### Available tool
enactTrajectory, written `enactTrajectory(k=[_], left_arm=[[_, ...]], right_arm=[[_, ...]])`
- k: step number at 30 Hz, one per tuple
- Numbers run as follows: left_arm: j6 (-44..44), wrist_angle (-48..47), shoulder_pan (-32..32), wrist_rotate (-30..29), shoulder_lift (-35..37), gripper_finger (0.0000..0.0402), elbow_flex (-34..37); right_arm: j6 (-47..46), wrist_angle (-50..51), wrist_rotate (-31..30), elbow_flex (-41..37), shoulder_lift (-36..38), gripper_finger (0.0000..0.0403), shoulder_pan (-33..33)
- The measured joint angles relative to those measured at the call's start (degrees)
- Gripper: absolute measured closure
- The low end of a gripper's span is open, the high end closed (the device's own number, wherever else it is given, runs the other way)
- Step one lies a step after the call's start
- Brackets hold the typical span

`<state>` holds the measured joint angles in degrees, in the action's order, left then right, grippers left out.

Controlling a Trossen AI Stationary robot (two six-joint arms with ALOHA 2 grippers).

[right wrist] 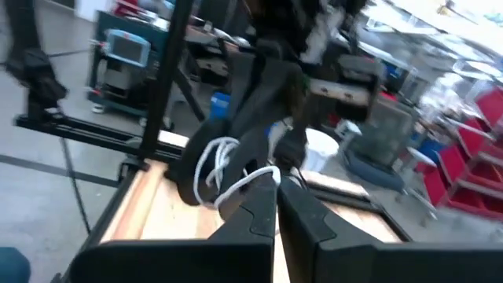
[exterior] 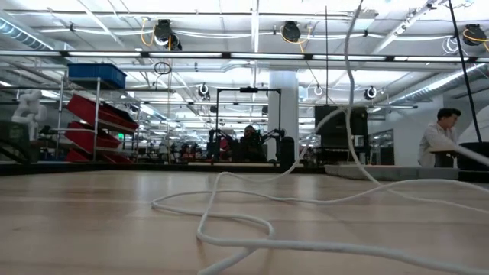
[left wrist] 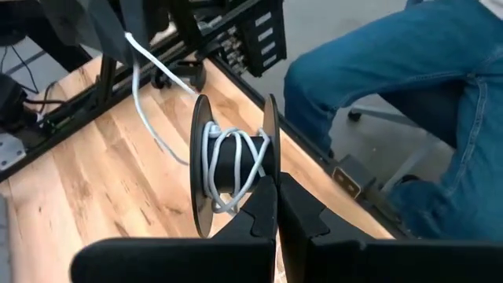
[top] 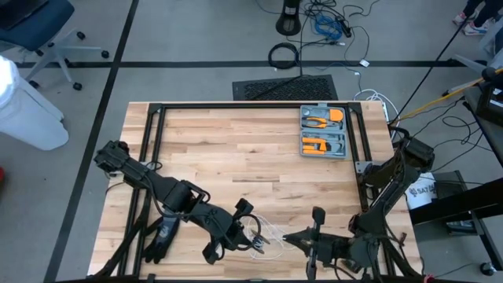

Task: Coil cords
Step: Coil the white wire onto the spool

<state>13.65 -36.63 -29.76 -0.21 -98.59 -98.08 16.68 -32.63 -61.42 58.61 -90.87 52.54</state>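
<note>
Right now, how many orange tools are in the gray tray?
At least 3. The orange tools lie in the gray tray at the table's far right: two in the far half, the rest in the near half. Smaller pieces may be hidden.

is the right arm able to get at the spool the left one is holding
Probably yes: the right gripper, shut on the white cord, sits just beside the spool in the left gripper, nothing between them.
</note>
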Motion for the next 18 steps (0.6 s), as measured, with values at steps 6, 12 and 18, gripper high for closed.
enactTrajectory(k=[6, 12, 18], left_arm=[[1.87, 2.84, 0.71, 2.04, -1.89, 0.0402, -0.02], [1.90, 3.35, 2.27, 4.29, -2.42, 0.0402, -0.02], [2.18, 5.00, 2.75, 4.68, -2.44, 0.0402, -0.02]], right_arm=[[5.28, -4.18, 8.37, 0.00, 0.62, 0.0403, -2.99], [5.43, -4.49, 14.60, 0.00, 0.62, 0.0403, -6.16], [2.59, -3.84, 18.48, 0.02, 0.62, 0.0403, -9.09]])
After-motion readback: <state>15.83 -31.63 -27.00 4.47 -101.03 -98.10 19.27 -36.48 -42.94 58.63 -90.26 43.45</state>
